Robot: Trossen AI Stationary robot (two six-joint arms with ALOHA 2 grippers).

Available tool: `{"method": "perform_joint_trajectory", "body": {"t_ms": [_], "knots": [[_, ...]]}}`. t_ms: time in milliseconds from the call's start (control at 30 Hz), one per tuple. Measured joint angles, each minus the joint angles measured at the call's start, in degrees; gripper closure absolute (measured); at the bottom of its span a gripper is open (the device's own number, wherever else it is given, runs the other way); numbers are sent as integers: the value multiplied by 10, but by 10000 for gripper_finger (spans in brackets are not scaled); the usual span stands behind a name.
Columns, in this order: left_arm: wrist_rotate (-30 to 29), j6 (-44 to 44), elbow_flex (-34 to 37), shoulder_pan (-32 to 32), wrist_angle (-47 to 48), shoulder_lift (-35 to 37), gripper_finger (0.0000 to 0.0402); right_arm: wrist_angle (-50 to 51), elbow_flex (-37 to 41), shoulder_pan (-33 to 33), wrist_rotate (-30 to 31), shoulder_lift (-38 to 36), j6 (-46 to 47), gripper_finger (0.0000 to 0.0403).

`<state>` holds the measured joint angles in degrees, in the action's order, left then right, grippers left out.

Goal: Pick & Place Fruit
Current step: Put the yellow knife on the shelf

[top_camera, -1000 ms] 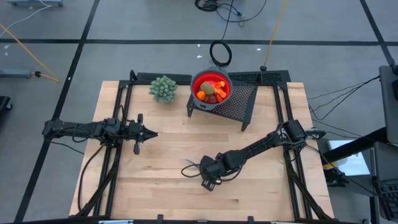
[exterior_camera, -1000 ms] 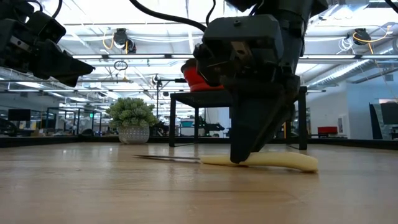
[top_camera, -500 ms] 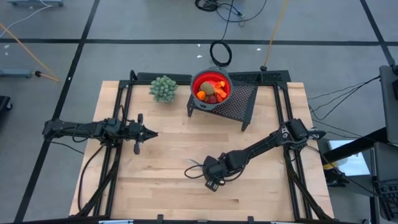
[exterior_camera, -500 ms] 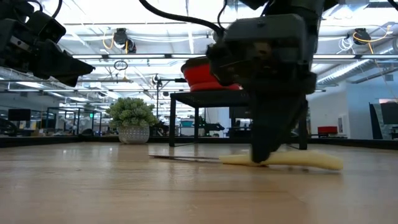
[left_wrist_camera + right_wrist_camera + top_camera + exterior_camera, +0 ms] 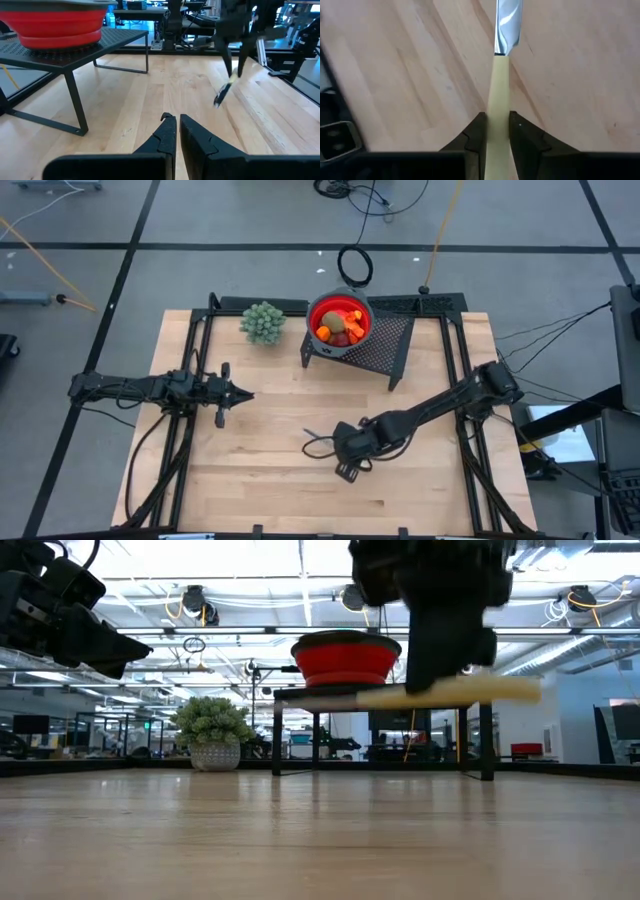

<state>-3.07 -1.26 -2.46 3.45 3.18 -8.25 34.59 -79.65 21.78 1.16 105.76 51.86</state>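
Pale-handled knife (image 5: 498, 100) is clamped in the right gripper (image 5: 494, 131), lifted off the wooden table (image 5: 260, 480) mid-board with bare wood all around it. Blade points toward the left side. Fruit (image 5: 338, 329) sits in the red bowl (image 5: 344, 658) on the black mesh stand (image 5: 385, 345) at the far edge, beside a small potted plant (image 5: 262, 322). Left gripper (image 5: 173, 122) hovers near the table's left edge, fingers pressed together with nothing between them, well apart from the knife.

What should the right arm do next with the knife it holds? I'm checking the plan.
Probably carry the knife clear and set it down. The right gripper has its jaws shut on the pale handle, above the table, while the fruit sits in the red bowl.
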Motion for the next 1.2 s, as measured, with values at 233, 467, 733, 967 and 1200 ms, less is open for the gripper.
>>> {"method": "perform_joint_trajectory", "body": {"t_ms": [233,467,733,967,1200], "knots": [[0,0,0,0,-1,0,376,17,0,0,0,-77,14,349],[0,0,0,0,-3,0,376,71,-1,0,8,-167,56,349],[-5,-3,0,0,-3,0,376,202,-2,15,17,-242,129,349],[-37,-19,0,0,-5,0,376,299,-2,24,17,-290,182,348],[-41,-21,0,0,-5,0,376,381,-2,23,18,-336,246,348]]}}
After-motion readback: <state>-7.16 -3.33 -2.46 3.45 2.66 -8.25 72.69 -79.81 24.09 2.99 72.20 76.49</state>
